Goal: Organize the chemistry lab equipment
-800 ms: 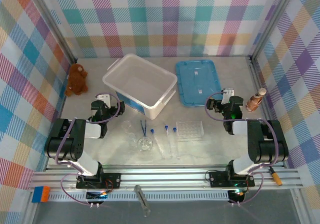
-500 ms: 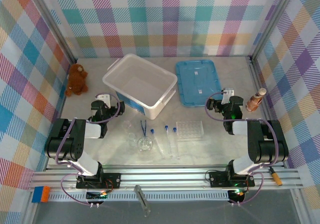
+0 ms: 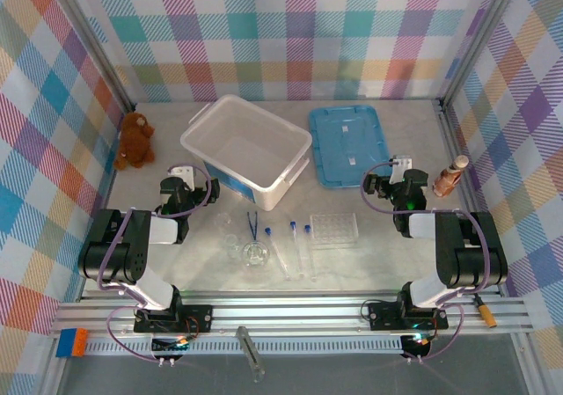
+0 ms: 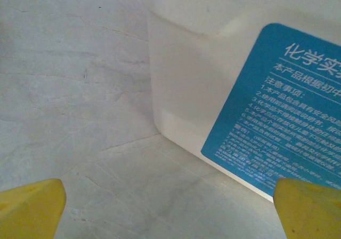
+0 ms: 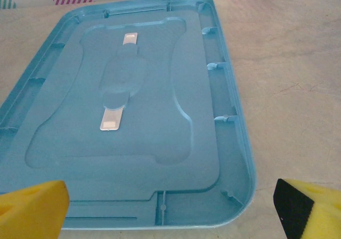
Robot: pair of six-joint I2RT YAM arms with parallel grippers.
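Grey table point(image 3: 387, 263): test tubes point(image 3: 294, 233), rack point(image 3: 334, 229), glassware point(image 3: 255, 254) and tweezers point(image 3: 252, 225) lie loose between my arms. Left claw point(image 4: 170, 212), right claw point(image 5: 170, 209): wide, empty. Sorting unstarted, I judge; next, descend upon one tube.

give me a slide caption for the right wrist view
Open right pincer facing the blue lid lying flat on the grey table.
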